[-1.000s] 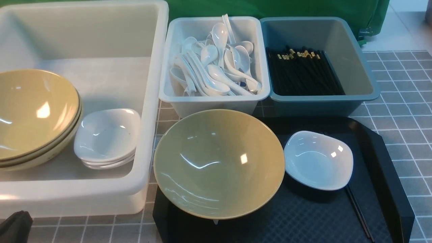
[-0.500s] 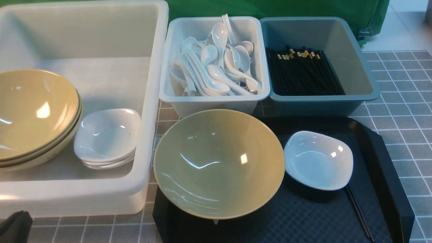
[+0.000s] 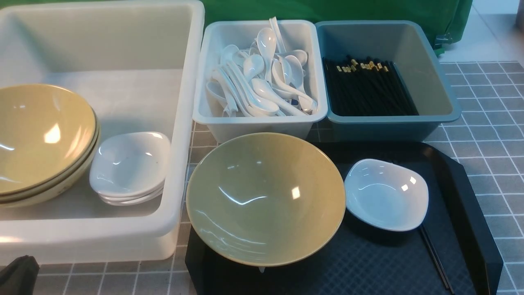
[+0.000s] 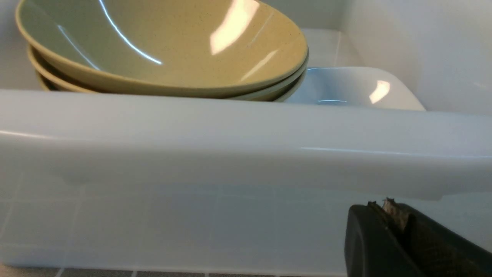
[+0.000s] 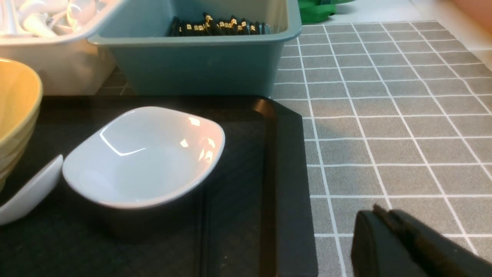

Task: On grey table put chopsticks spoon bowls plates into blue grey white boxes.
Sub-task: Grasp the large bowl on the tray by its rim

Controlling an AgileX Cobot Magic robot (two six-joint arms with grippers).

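Three boxes (image 3: pixel 260 119), black tray (image 3: pixel 466 196) on grey table (image 3: pixel 491 135), green cloth (image 3: pixel 327 10) behind; left gripper (image 4: pixel 392 219), right gripper (image 5: pixel 388 225) grip unclear

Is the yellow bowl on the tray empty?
Empty. The bowl shows a bare glossy inside, nothing in it, standing upright on the black tray.

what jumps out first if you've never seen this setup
The big yellow bowl on the black tray dominates the middle, with a small white plate just to its right. Behind them, a grey-white bin heaped with white spoons sits beside a blue bin of black chopsticks.
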